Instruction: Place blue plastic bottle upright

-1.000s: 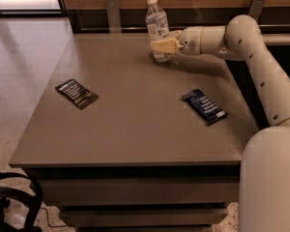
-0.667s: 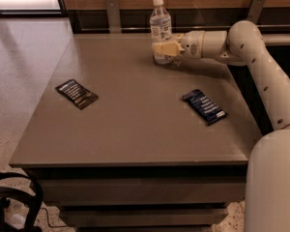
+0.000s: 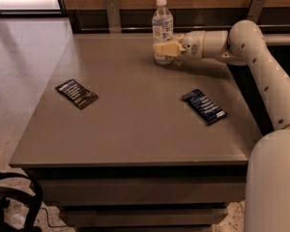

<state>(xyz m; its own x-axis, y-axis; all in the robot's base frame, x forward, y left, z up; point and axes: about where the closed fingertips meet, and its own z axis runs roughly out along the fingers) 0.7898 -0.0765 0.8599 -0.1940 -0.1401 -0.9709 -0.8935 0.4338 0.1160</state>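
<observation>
The blue plastic bottle (image 3: 162,27) is clear and ribbed, with a white cap and a pale label. It stands upright at the far edge of the brown table (image 3: 135,124). Its base is on or just above the tabletop. My gripper (image 3: 166,49) reaches in from the right at the end of the white arm (image 3: 251,42). Its yellowish fingers (image 3: 163,48) are closed around the bottle's lower part.
A flat dark-blue snack packet (image 3: 204,106) lies on the table's right side. A black packet (image 3: 76,94) lies on the left. A wooden wall with metal brackets (image 3: 112,13) runs behind the table. A black object (image 3: 9,207) sits on the floor at the front left.
The gripper and bottle sit slightly lower and to the right in the view. The bottle, slightly tilted before, now stands straight. The packets have not moved on the table.
</observation>
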